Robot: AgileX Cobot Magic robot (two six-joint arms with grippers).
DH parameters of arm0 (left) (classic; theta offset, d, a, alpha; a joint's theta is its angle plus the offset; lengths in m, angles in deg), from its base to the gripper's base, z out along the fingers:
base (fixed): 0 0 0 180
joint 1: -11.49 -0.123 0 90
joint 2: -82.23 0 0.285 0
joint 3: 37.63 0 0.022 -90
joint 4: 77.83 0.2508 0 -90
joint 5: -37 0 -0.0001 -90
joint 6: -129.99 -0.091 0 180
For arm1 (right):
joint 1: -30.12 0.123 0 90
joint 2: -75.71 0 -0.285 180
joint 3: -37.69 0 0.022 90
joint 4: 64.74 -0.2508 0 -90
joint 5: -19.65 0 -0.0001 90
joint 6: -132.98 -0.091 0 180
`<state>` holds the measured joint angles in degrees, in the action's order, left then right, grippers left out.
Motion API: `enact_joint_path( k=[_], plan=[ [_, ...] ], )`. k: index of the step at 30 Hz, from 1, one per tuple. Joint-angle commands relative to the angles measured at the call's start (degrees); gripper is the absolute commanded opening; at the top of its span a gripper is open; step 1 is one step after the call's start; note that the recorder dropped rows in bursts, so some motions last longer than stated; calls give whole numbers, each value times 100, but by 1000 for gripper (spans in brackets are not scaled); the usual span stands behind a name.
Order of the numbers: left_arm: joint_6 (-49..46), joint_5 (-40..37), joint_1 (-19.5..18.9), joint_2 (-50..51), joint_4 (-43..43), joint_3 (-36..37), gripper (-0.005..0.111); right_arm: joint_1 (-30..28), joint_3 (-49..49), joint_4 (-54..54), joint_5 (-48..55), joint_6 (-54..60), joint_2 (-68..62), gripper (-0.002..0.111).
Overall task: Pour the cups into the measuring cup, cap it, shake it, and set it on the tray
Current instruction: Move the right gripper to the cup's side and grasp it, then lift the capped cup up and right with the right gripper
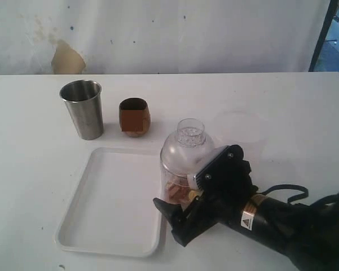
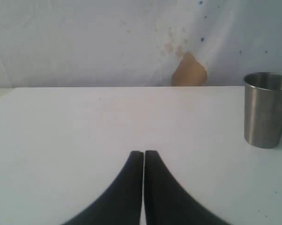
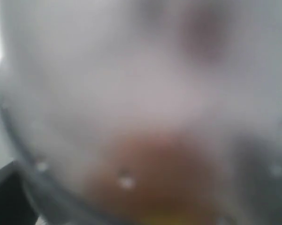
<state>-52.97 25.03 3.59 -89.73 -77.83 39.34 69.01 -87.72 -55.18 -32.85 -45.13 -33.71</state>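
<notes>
Nearest the exterior camera, the right arm (image 1: pixel 282 223) enters from the lower right corner. The right gripper (image 1: pixel 172 206) has its jaws spread wide around the lower body of the measuring cup (image 1: pixel 180 166). One black finger (image 1: pixel 169 217) shows on the side of the cup facing the tray; the other is hidden. Whether the pads press the wall cannot be told. The right wrist view is only a blur of clear wall with an orange-brown mass.

The measuring cup stands upright, capped by a clear domed lid (image 1: pixel 186 148) with a knob (image 1: pixel 190 132), and holds orange-brown pieces (image 1: pixel 177 193). It sits just beside the right rim of the white tray (image 1: pixel 104 240), apparently on the table (image 1: pixel 282 101) and not in the tray, though its base is hidden.

Farther back, beyond the tray, the steel tumbler (image 1: pixel 83 110) and the brown wooden cup (image 1: pixel 135 117) stand upright side by side, apart from one another. To their right lies a pale translucent round object (image 1: pixel 238 127), too faint to identify.

In the left wrist view, the left gripper (image 2: pixel 143 154) has its fingers pressed together with nothing between them, above bare table, with the tumbler beyond it. A stained white wall (image 1: pixel 186 34) closes the scene.
</notes>
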Motion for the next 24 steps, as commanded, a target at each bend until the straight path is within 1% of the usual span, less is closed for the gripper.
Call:
enact_joint_path(
  k=[1, 14, 16, 17, 19, 21, 24],
  plan=[
    [15, 43, -2, -26, -31, 24, 1, 2, -203, 8, -47, 49, -274, 105],
    [15, 43, -2, -26, -31, 24, 1, 2, -229, 83, -311, -99, -308, 105],
    [15, 43, -2, -26, -31, 24, 1, 2, -229, 83, -322, -99, -308, 104],
    [15, 43, -2, -26, -31, 24, 1, 2, -229, 68, -322, -99, -308, 101],
    [15, 43, -2, -26, -31, 24, 1, 2, -229, 53, -322, -99, -308, 90],
    [15, 43, -2, -26, -31, 24, 1, 2, -229, 53, -322, -99, -308, 74],
    [15, 43, -2, -26, -31, 24, 1, 2, -229, 79, -322, -99, -308, 43]
  ],
)
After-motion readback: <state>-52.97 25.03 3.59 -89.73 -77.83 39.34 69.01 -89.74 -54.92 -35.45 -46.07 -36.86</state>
